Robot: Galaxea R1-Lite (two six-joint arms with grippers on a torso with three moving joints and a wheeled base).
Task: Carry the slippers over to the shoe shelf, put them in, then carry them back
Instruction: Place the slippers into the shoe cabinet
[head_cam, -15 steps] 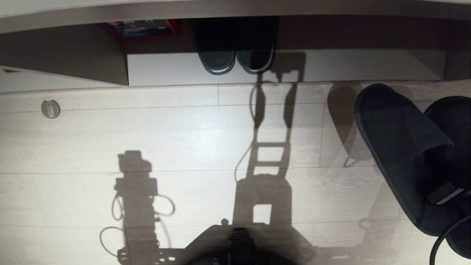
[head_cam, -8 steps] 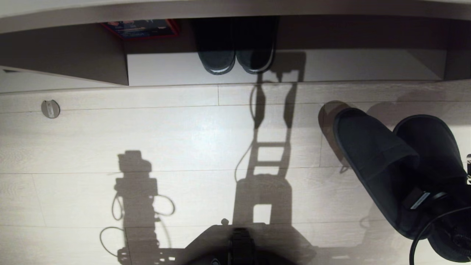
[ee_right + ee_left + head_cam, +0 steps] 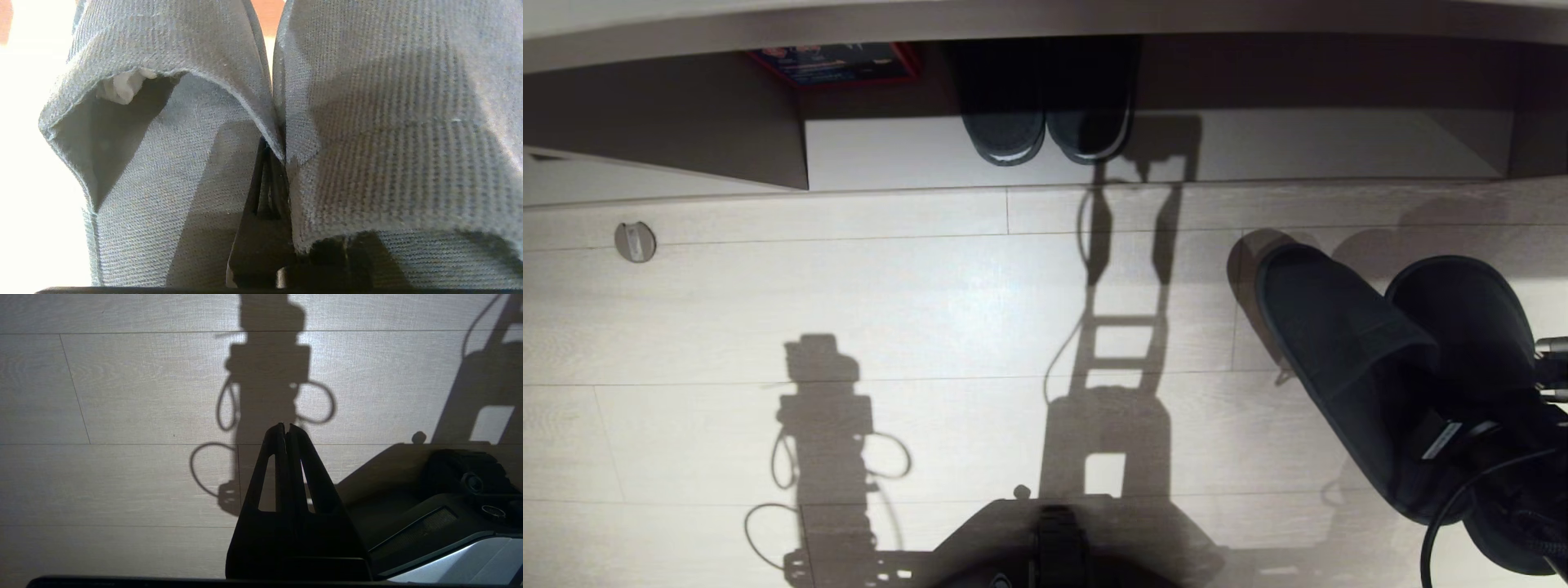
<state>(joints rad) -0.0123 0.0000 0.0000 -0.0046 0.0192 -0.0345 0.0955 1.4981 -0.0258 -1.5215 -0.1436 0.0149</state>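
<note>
Nearest to me, at six o'clock in the head view, the robot's dark base (image 3: 1054, 547) sits on the pale wood-plank floor (image 3: 931, 310), throwing a long shadow toward twelve o'clock. The left end effector (image 3: 286, 430) hangs parked over bare planks, its two black fingers pressed together with nothing between them; it shows only in its own wrist view.

At about four o'clock the right end effector (image 3: 1462, 441) holds the slippers (image 3: 1347, 351) above the floor, toes pointing toward eleven o'clock, the two shoes side by side and touching. In the right wrist view the black fingers (image 3: 265, 192) are pinched on the inner edges where the two grey woven uppers meet. A black cable (image 3: 1445, 523) loops beside the heels.

At nine o'clock a small round metal disc (image 3: 635, 242) is set in the floor.

Farthest off, along twelve o'clock, is the shoe shelf (image 3: 1258, 147) with its pale base board and a dark upright panel at the left. Inside stands another dark pair of slippers (image 3: 1045, 122) with pale glossy rims, and just left of them a red-edged box (image 3: 837, 64) at the back.
</note>
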